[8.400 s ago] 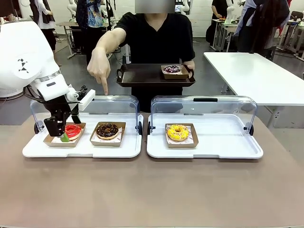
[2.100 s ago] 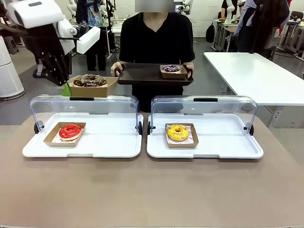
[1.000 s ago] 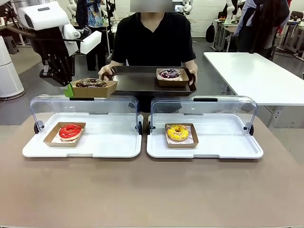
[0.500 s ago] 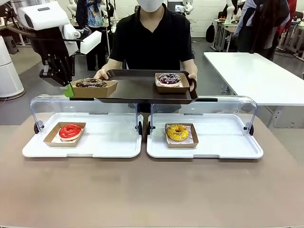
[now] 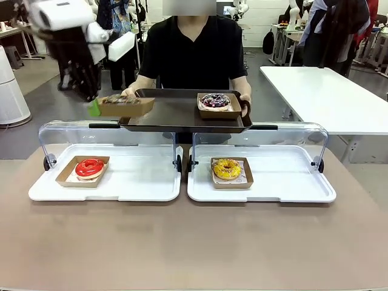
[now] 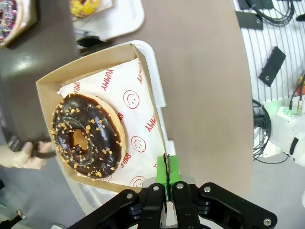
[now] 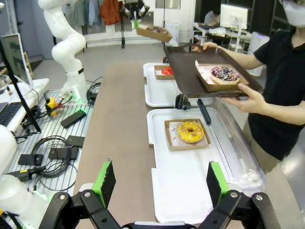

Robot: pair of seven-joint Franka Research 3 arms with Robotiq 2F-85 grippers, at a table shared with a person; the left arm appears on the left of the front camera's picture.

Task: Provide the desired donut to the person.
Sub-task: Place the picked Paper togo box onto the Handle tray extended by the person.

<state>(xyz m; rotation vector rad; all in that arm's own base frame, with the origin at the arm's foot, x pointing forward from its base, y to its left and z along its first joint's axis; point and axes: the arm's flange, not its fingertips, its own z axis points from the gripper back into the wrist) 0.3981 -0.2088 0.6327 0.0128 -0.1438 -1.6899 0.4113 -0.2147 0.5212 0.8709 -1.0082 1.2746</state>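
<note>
My left gripper [image 5: 94, 108] is shut on the rim of a cardboard box [image 5: 125, 107] that holds the chocolate donut [image 6: 86, 136] with nut crumbs. In the left wrist view the green pads [image 6: 167, 171] pinch the box's edge [image 6: 150, 109]. I hold the box in the air at the left end of the dark tray [image 5: 176, 115], which the person [image 5: 194, 48] in a black shirt holds with both hands. A sprinkled donut [image 5: 215, 100] in its own box sits on the tray's right side. My right gripper [image 7: 162, 181] stands open with nothing between its fingers.
Two white trays with raised clear lids lie on the brown table. The left one [image 5: 145, 182] holds a red donut [image 5: 90, 167], the right one [image 5: 285, 182] a yellow donut [image 5: 227, 168]. A white table [image 5: 327, 91] stands at the back right.
The person has pushed the dark tray forward over the lids. My left gripper has carried the chocolate donut's box up to the tray's left end.
</note>
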